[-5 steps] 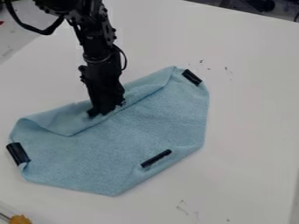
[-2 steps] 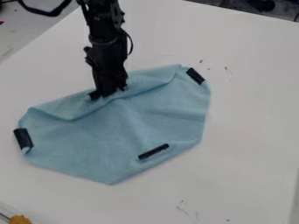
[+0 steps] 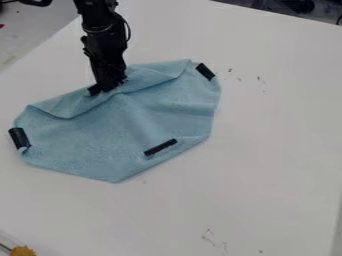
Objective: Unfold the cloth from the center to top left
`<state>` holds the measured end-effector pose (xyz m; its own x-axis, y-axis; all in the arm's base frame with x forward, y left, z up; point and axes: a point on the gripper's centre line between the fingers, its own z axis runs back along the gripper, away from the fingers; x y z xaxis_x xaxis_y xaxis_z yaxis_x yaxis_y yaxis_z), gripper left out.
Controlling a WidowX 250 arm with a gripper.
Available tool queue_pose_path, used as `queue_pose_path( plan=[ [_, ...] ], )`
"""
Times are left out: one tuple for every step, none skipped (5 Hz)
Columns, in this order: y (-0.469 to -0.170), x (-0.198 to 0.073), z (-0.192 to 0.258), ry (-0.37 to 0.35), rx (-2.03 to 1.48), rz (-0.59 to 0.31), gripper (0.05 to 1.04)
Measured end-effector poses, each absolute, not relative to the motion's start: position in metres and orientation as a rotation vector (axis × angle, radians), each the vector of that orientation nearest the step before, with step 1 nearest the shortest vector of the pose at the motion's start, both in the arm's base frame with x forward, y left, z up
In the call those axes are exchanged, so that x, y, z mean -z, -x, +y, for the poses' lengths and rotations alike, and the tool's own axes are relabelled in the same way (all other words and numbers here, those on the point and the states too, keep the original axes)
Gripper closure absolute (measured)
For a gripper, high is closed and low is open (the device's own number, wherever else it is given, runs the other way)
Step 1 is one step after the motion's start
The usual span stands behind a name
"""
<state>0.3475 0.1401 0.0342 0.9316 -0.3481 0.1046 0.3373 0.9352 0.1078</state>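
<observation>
From where I'm standing, this unfolding looks unfinished. The light blue cloth [image 3: 100, 140] lies left of centre on the white table [image 3: 267, 150], its broad middle fairly flat but lightly wrinkled. A folded flap [image 3: 154, 74] runs along its far side, and that, I'd judge, is the part left to open. The black gripper [image 3: 108, 90] is down at this fold, touching the cloth; whether it is pinching fabric or just pressing on it, I cannot tell. Black strips sit at the cloth's left end [image 3: 19, 138], its far right corner [image 3: 206, 71] and near its right-hand near edge [image 3: 160, 147]. What remains, I think, is to bring the flap up and out toward the far left, then lay it flat without dragging the whole cloth along.
</observation>
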Motion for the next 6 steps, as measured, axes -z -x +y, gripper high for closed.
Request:
queue_pose_path(
  plan=[
    [-0.351, -0.022, 0.145, -0.063, 0.357, -0.113, 0.886],
    [-0.352, -0.016, 0.145, -0.057, 0.366, -0.103, 0.941],
    [-0.352, -0.015, 0.145, -0.055, 0.360, -0.102, 0.731],
    [-0.347, -0.012, 0.144, -0.063, 0.354, -0.077, 0.439],
    [-0.345, -0.015, 0.140, -0.084, 0.363, -0.067, 0.155],
    [-0.342, -0.020, 0.136, -0.105, 0.371, -0.070, 0.074]
  ],
)
